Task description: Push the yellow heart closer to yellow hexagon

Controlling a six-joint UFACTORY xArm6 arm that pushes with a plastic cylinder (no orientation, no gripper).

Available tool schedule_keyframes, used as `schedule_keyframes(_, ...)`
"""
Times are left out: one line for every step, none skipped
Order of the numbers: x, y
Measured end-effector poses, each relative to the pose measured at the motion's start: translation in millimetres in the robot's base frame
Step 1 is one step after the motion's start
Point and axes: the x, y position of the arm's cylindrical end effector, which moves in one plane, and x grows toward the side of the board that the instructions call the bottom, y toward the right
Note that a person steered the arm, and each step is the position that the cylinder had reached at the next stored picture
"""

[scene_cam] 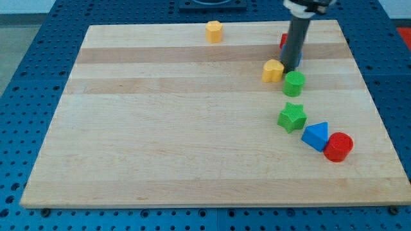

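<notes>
The yellow heart (273, 70) lies on the wooden board (167, 128) at the upper right. The yellow hexagon (214, 31) sits near the board's top edge, up and to the left of the heart. My tip (289, 68) is at the heart's right side, touching or nearly touching it, just above the green cylinder (295, 83). The rod rises toward the view's top and hides most of a red block (283, 41) and a blue block (298, 56) behind it.
A green star (292, 117) lies below the green cylinder. A blue triangle (316, 136) and a red cylinder (338, 147) sit together lower right. The board's right edge is close to these blocks.
</notes>
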Motion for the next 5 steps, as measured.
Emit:
schedule_keyframes(0.0,-33.3)
schedule_keyframes(0.0,-63.4)
schedule_keyframes(12.2,-55.0)
schedule_keyframes(22.4,-34.6)
schedule_keyframes(47.4,-60.4)
